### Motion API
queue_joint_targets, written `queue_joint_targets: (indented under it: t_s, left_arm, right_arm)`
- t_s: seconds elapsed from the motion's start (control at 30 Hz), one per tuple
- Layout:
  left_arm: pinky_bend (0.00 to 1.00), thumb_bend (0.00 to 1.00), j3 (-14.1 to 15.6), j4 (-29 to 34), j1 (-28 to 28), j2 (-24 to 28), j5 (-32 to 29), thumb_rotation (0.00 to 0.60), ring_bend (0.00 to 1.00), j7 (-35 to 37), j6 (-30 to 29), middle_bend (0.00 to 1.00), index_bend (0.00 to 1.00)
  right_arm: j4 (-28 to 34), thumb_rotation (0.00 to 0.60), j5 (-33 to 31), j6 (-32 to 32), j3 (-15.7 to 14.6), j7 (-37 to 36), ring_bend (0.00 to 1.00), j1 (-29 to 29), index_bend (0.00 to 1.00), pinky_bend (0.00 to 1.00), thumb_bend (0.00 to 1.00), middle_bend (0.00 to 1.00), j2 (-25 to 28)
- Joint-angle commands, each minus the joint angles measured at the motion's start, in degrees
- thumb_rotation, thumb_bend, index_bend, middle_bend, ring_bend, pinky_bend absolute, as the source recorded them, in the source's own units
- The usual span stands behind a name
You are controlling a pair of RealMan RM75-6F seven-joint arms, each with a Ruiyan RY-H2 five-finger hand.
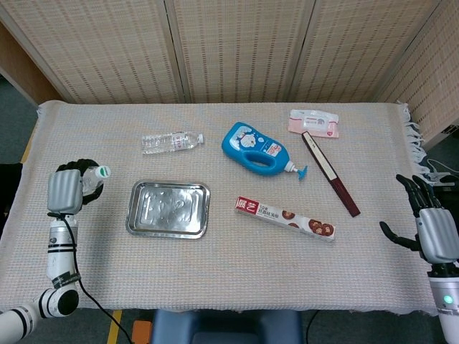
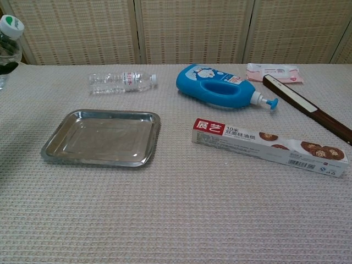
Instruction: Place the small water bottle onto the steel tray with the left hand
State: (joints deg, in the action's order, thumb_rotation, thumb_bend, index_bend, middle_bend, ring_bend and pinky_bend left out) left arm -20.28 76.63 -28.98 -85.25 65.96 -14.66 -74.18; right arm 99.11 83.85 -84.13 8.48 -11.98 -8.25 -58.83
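Observation:
My left hand (image 1: 66, 190) hovers at the table's left side and grips a clear water bottle (image 1: 100, 173) with a green and white cap. The chest view shows that bottle's cap and part of its body at the far left edge. The steel tray (image 1: 140, 222) lies empty to the right of the hand, apart from the bottle; the chest view has the same tray (image 2: 55, 144) at centre left. My right hand (image 1: 433, 231) hovers open at the table's right edge, holding nothing.
A second small clear bottle (image 1: 171, 142) lies on its side behind the tray. A blue detergent bottle (image 1: 251, 147), a long biscuit-print box (image 1: 285, 218), a dark flat stick (image 1: 330, 173) and a pink packet (image 1: 314, 122) occupy the middle and right.

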Motion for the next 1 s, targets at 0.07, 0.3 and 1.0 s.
queue_joint_targets:
  t_s: [0.07, 0.3, 1.0]
  left_arm:
    - [0.47, 0.47, -6.39, 13.66, 1.15, 1.35, -8.52, 0.600, 0.45, 28.96, 3.92, 0.64, 0.49]
    - [0.47, 0.47, -12.64, 24.13, 4.35, 8.51, -17.02, 0.600, 0.45, 45.10, 14.81, 0.64, 0.49]
    - [0.46, 0.46, -4.25, 5.09, -3.97, 4.29, -1.17, 0.600, 0.45, 13.04, 2.32, 0.64, 0.49]
  right_arm:
    - [-0.04, 0.600, -0.06, 0.07, 0.00, -0.08, 0.00, 0.00, 0.08, 0.21, 0.19, 0.11, 0.03]
    - [-0.04, 0.600, -0.12, 0.33, -0.10, 0.16, 0.00, -0.07, 0.08, 0.21, 0.19, 0.11, -0.04]
    - [0.13, 0.600, -0.34, 0.20, -0.01, 0.14, 0.00, 0.06, 0.08, 0.21, 0.19, 0.11, 0.17]
